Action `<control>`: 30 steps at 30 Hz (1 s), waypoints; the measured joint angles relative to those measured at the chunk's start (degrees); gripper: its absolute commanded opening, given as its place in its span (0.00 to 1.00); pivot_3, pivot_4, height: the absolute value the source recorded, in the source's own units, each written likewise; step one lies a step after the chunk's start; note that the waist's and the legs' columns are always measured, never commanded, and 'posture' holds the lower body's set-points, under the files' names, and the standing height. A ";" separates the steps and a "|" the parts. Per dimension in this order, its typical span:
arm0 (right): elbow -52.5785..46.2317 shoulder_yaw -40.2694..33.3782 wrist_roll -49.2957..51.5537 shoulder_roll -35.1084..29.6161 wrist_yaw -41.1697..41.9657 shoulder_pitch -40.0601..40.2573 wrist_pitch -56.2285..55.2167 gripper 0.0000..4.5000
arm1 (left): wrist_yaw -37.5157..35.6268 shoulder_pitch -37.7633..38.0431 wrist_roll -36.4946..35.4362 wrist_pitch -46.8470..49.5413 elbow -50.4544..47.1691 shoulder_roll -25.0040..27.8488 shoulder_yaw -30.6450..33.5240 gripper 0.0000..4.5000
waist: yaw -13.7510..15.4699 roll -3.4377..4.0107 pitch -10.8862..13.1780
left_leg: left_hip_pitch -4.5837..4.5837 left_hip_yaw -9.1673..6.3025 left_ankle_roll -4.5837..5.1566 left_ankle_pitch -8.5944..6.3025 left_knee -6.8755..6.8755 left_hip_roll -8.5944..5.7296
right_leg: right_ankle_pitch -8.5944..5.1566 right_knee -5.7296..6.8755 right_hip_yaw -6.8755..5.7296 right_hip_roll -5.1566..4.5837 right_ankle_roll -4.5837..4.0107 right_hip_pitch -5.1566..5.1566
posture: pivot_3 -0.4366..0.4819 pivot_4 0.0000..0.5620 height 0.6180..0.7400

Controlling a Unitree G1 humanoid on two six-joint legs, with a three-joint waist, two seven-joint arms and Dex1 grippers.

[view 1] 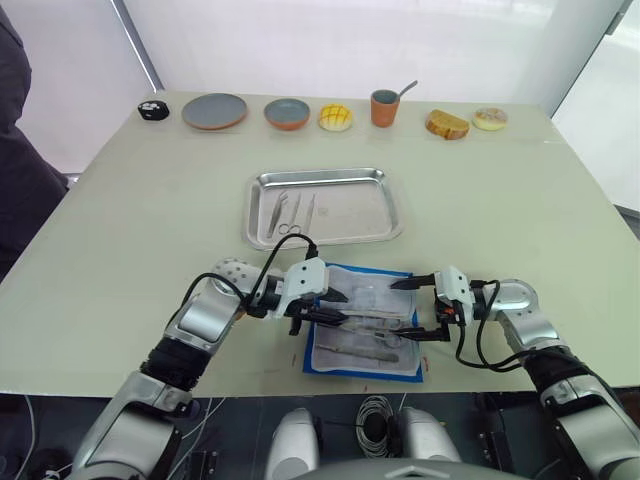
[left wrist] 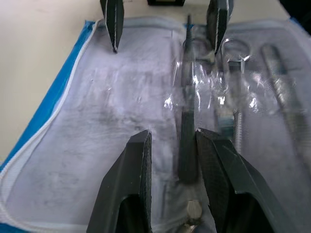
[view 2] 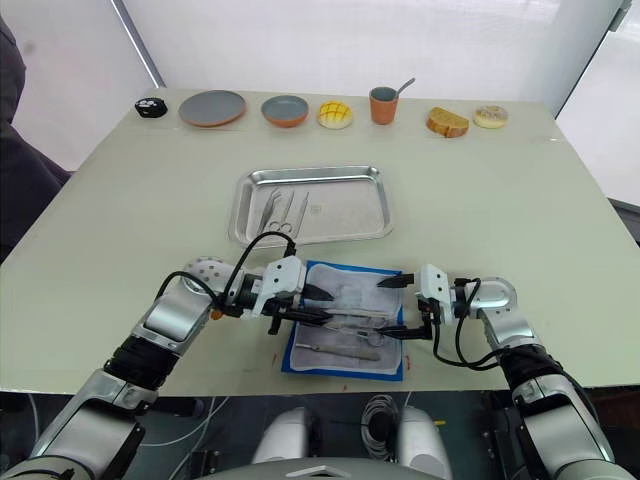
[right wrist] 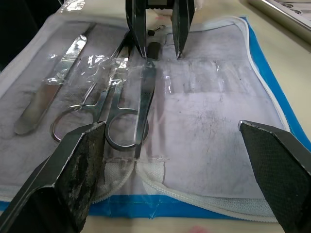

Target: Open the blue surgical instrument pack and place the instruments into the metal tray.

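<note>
So the blue pack is lying flat and unzipped on the table, right at the near edge, just in front of the metal tray. Its whitish clear inner face is up, and you can see tools still tucked under the plastic: ring-handled scissors, a flat silver tool beside them and a slim dark-handled one.

The left claw is down over the left half of the pack, fingers set narrow on either side of that dark-handled tool, very close, but I can't tell if they actually grip it. The right claw sits over the right edge of the pack, spread wide, with nothing between its fingers.

The tray already has a few tools in its left part, tweezers and a ring-handled pair.

Along the far edge of the table: a small black thing, a grey plate, a bowl, a yellow bun, a cup with a spoon, and two pastries.
</note>
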 measured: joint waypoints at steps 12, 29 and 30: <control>-0.02 0.01 0.00 0.01 -0.13 0.03 0.03 1.00 | -0.68 -1.48 0.89 2.98 -0.86 0.02 -1.54 0.02 | 0.00 0.00 -0.01 | 0.01 -0.02 0.00 0.00 0.00 -0.01 | -0.01 0.00 -0.03 0.05 0.01 0.02 | 0.48 0.27 1.00; -0.16 0.49 0.00 0.11 -0.95 -0.05 0.19 1.00 | -2.61 -5.78 3.00 9.84 -7.62 3.29 -3.37 0.02 | -0.20 -0.02 -0.01 | 0.02 -0.04 0.00 0.00 0.00 0.00 | -0.01 0.00 0.04 0.24 0.01 0.01 | 0.48 0.27 1.00; -0.16 0.55 0.00 0.11 -0.99 -0.10 0.24 1.00 | -2.79 -6.19 3.00 10.36 -7.93 3.44 -3.51 0.02 | -0.21 -0.02 -0.01 | 0.03 -0.04 0.00 0.00 0.00 0.00 | -0.01 0.00 0.05 0.25 0.01 0.00 | 0.48 0.27 1.00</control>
